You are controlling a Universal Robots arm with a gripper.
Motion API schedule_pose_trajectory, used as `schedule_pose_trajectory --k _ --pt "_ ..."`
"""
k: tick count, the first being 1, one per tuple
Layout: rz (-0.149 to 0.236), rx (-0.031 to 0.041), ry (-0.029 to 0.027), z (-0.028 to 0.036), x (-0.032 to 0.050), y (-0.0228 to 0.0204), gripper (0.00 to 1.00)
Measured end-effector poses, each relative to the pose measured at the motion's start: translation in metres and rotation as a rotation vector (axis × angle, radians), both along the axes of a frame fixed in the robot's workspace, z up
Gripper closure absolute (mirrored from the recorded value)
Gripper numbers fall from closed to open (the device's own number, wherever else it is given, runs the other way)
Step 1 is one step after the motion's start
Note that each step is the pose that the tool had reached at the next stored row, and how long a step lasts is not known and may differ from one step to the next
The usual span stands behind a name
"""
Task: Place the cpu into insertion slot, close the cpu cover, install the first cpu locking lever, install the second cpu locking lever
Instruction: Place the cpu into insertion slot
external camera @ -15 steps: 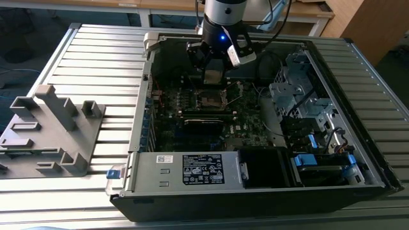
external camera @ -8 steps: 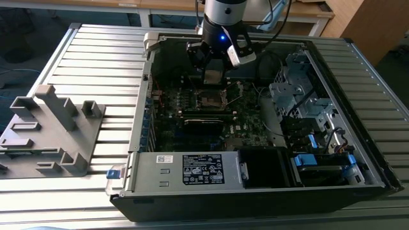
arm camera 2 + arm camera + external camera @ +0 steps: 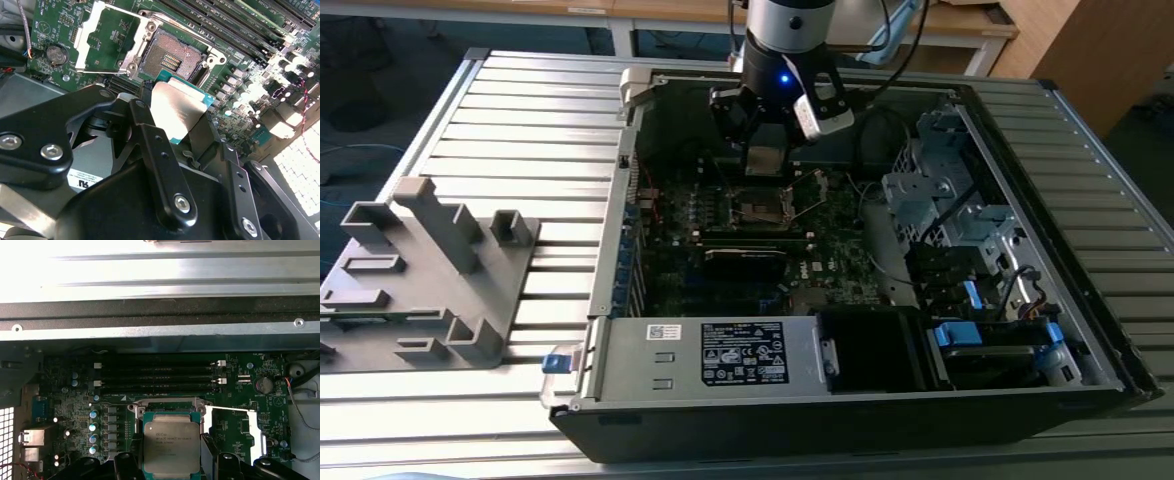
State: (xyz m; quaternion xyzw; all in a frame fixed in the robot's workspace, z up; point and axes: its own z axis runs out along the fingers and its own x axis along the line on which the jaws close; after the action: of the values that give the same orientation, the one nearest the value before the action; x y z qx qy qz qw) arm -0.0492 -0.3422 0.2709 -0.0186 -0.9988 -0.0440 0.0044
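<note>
"Cpu [image 3: 171, 447], where?"
"Pinched between the gripper [image 3: 176, 107] fingers [image 3: 150, 145], shut on its edges, held near the open socket [image 3: 172, 60] just beyond the fingertips."
"And the cpu cover [image 3: 87, 30]?"
"Flipped open beside that socket, apart from the fingers."

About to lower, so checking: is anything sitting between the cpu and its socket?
Nothing visible does. The claw holds the cpu over the socket, whose contact field lies uncovered. The cpu cover is swung open to one side, off the socket.
</note>
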Motion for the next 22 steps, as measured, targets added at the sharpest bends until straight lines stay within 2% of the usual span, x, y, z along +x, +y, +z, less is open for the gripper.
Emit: schedule_pose_trajectory --k 8,10,22 --pt "-0.015 0.0 0.0 -0.0001 0.0 0.0 0.46" --pt "-0.036 0.0 0.0 -0.0001 0.0 0.0 0.46" --pt "-0.041 -0.0002 0.0001 -0.0001 0.0 0.0 0.46"
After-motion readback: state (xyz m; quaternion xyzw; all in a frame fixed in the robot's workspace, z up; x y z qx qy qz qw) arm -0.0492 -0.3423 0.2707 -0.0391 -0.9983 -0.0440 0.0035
